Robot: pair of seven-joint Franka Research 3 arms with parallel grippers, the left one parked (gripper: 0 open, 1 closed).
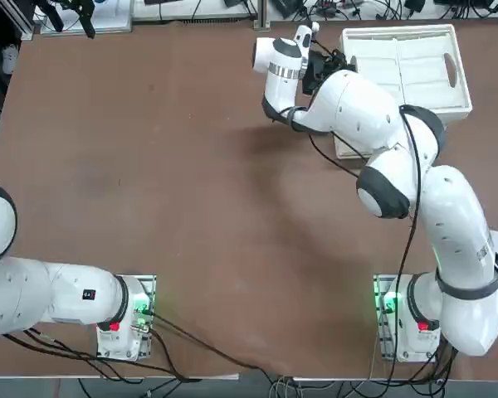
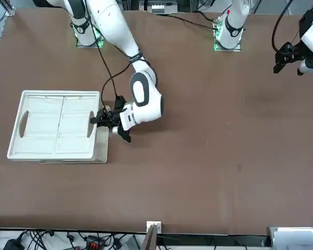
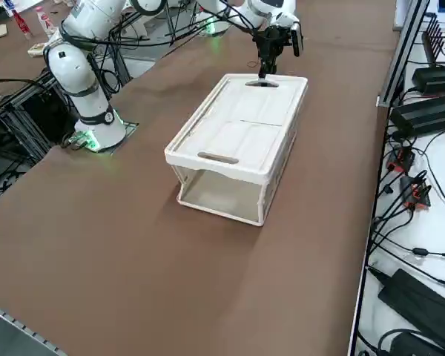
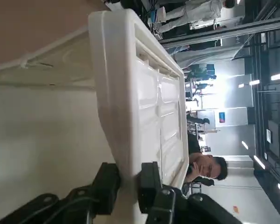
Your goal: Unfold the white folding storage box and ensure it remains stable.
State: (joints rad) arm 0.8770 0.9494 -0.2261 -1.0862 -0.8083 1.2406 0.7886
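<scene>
The white folding storage box (image 1: 415,62) stands at the far right of the brown table. In the right side view the box (image 3: 237,141) is raised, its ribbed rim lifted above solid white side walls, with inner panels lying flat under the rim. My right gripper (image 1: 330,65) is at the box's short side that faces the table's middle. In the wrist view the gripper (image 4: 128,176) is shut on the rim (image 4: 113,93), one black finger (image 4: 106,183) on each face of it. From the front the gripper (image 2: 101,119) meets the box (image 2: 55,125) at its inner short edge.
Bare brown tabletop (image 1: 166,182) stretches left of the box. Beyond the table's right edge lie black cables and power units (image 3: 423,96). A person (image 4: 209,169) shows in the room behind the box. The parked left arm (image 1: 33,290) sits at the near left corner.
</scene>
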